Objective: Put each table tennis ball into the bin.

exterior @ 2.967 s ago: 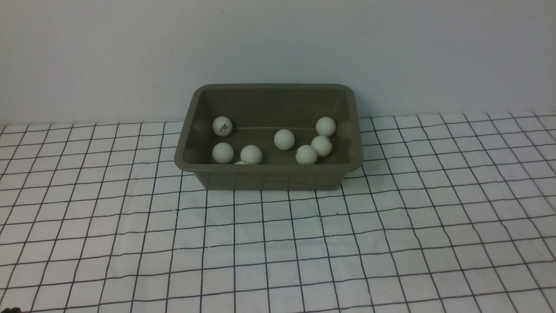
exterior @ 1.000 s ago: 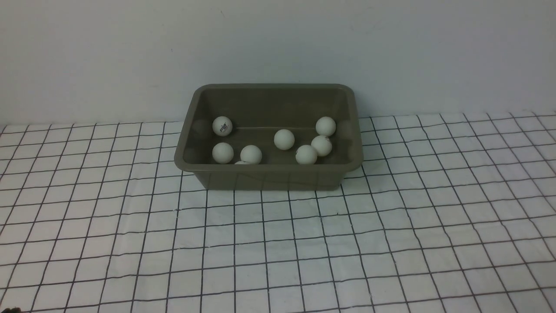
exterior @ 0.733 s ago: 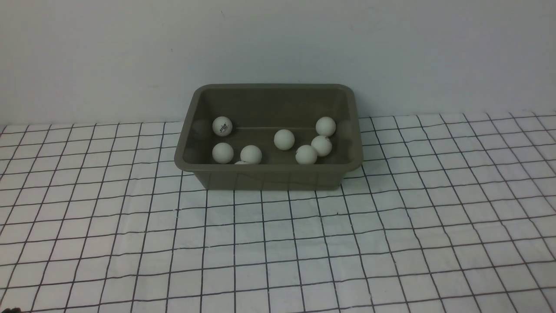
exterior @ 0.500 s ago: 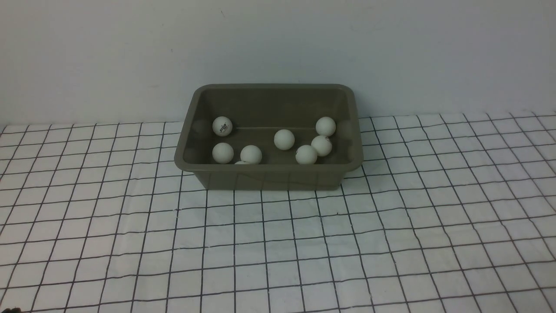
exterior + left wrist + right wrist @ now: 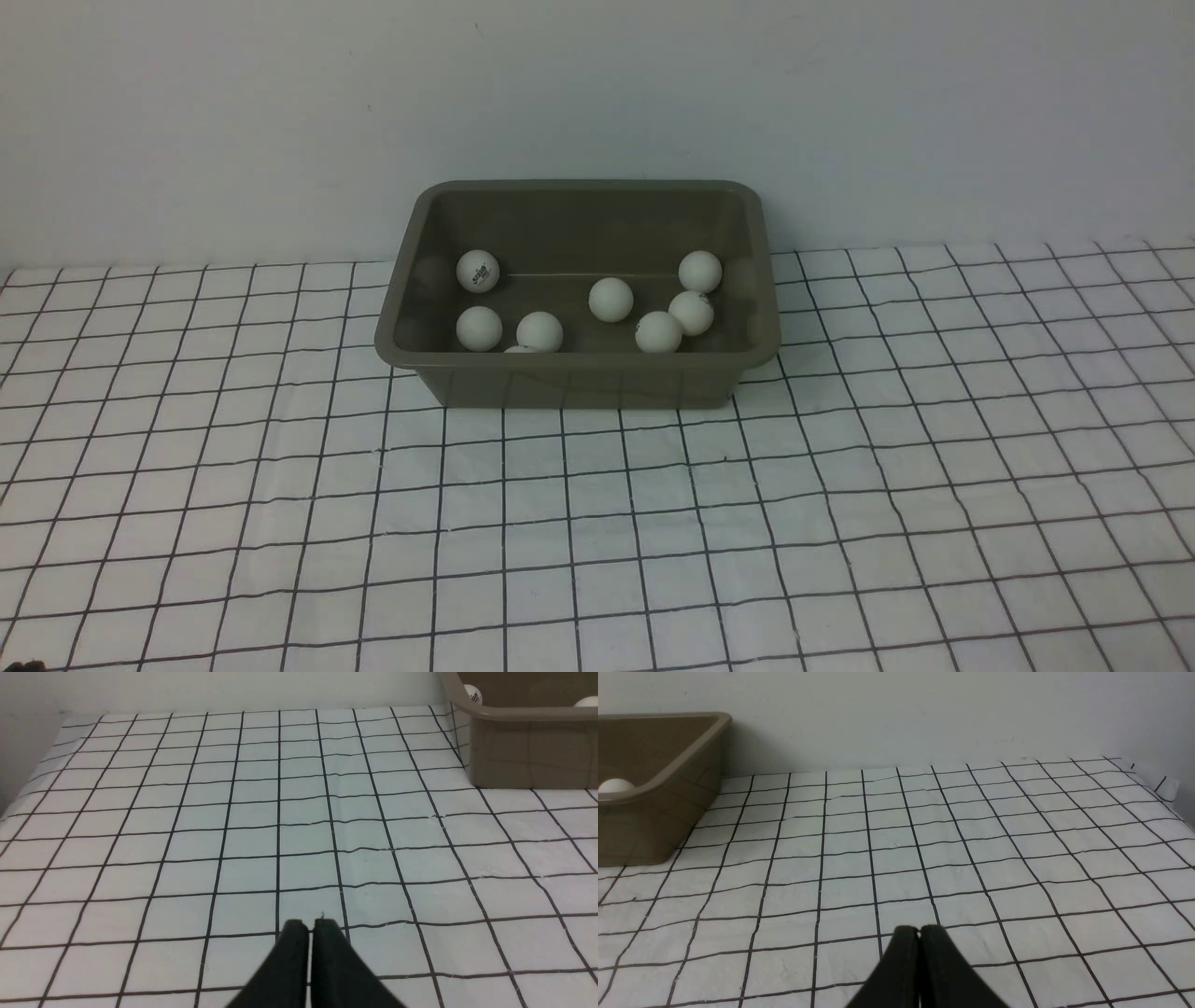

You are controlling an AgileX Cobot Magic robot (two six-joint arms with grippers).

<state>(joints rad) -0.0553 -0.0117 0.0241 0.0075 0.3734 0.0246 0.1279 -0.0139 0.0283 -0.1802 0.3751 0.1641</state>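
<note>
The olive-brown bin (image 5: 579,378) stands at the back of the table against the wall. Several white table tennis balls lie inside it, one with a dark logo (image 5: 478,271), one near the middle (image 5: 611,300), and one barely showing over the front rim (image 5: 523,349). Neither arm shows in the front view. My left gripper (image 5: 310,924) is shut and empty, low over the cloth, with the bin (image 5: 528,751) ahead to one side. My right gripper (image 5: 919,929) is shut and empty too; the bin's corner (image 5: 658,812) and one ball (image 5: 615,785) show at the edge of its view.
A white cloth with a black grid (image 5: 597,523) covers the table. A plain pale wall (image 5: 597,93) rises right behind the bin. The cloth's far corner (image 5: 1164,786) shows in the right wrist view.
</note>
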